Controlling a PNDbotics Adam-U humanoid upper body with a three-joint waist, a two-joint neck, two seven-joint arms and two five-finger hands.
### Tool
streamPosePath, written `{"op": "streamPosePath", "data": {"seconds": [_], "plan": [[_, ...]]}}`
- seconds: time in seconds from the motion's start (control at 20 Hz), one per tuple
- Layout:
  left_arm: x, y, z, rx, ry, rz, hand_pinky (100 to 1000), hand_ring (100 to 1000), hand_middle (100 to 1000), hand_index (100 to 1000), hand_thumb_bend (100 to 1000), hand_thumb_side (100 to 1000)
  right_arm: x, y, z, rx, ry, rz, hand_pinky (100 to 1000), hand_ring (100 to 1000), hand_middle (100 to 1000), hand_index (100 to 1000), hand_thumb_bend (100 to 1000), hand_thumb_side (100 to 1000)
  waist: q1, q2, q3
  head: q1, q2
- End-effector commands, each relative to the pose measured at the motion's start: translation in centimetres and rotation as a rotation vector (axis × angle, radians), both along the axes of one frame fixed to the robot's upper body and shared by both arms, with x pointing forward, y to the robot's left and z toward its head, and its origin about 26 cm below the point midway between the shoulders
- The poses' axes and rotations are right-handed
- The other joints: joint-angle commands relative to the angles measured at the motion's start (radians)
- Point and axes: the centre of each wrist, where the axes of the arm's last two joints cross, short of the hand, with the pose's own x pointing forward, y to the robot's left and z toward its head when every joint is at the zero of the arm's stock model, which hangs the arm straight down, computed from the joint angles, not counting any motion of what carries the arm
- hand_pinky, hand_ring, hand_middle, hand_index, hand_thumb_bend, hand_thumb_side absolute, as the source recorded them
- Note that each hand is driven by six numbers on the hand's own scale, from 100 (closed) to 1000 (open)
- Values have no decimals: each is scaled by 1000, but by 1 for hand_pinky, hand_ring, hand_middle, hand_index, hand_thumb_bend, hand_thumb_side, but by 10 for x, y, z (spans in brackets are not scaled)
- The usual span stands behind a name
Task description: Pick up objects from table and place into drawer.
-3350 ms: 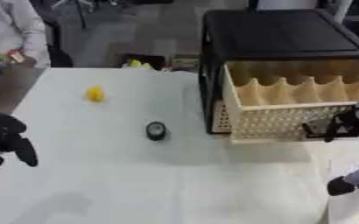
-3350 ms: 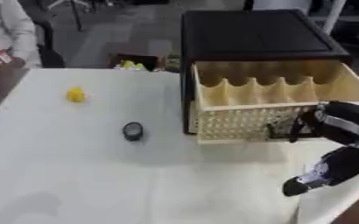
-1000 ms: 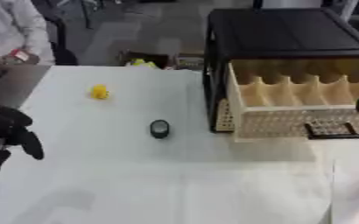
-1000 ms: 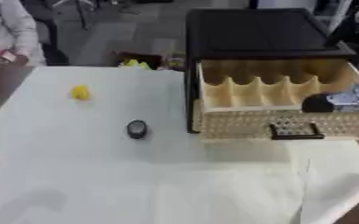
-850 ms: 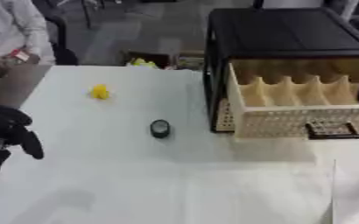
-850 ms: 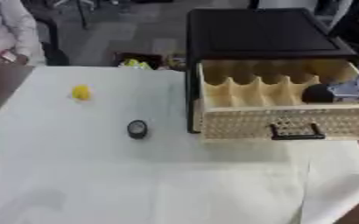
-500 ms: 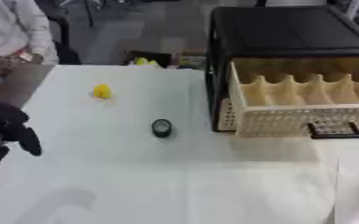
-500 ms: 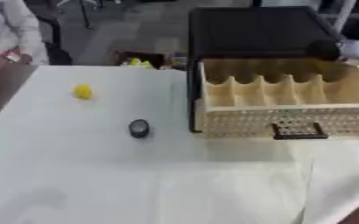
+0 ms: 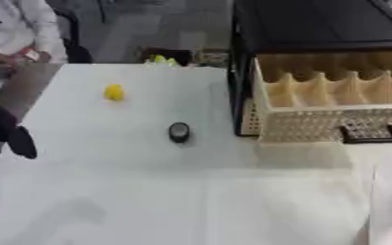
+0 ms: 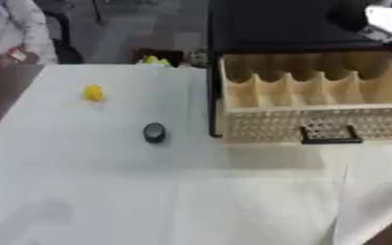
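We note the left hand [image 9: 7, 134] at the worktop's left edge, fingers curled on nothing; reaching risks rolling the dark round object [image 9: 179, 131] away from the open drawer [image 9: 333, 107].

- Both views come from the robot's head, looking steeply down and forward over the white tabletop [image 9: 191, 191] from close above its near edge.
- The left eye view sits slightly to the left: it catches the left robot hand [image 9: 7, 134] at its left border and cuts the open drawer [image 9: 333, 110] at its right border.
- The right eye view shows the whole drawer front with its black handle [image 10: 329, 136].
- Shared ground: the tabletop, the yellow object [image 9: 114, 92], the small dark round object [image 9: 179, 132], the black cabinet [image 10: 291, 28] and the floor beyond.
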Motion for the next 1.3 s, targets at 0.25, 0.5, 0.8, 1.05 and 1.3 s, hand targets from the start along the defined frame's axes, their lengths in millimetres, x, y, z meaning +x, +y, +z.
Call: {"op": "streamPosePath", "data": {"seconds": [0.25, 0.5, 0.8, 1.05, 1.3], "plan": [[1, 5, 30, 22, -216, 8, 515, 563, 681, 838, 100, 590, -3, 13, 12, 57, -138, 97, 203, 492, 493, 770, 1000, 681, 14, -6, 7, 3, 20], [3, 7, 50, 46, -366, 31, 535, 577, 690, 841, 100, 495, -2, 24, 16, 77, -193, 148, 236, 506, 504, 772, 1000, 700, 26, 4, 9, 2, 8], [6, 4, 74, 218, -537, 22, 591, 631, 739, 880, 100, 466, -2, 27, 19, 91, -213, 161, 247, 507, 505, 770, 1000, 714, 34, 18, 7, 5, -18], [8, 1, 95, 360, -664, 15, 608, 667, 752, 952, 100, 414, -3, 28, 21, 87, -224, 162, 249, 508, 503, 766, 1000, 712, 37, 26, 3, 8, -35], [20, -5, 109, 501, -716, 4, 631, 704, 776, 966, 100, 437, -3, 29, 22, 84, -226, 169, 249, 507, 500, 764, 1000, 714, 41, 31, -2, 15, -43]]}}
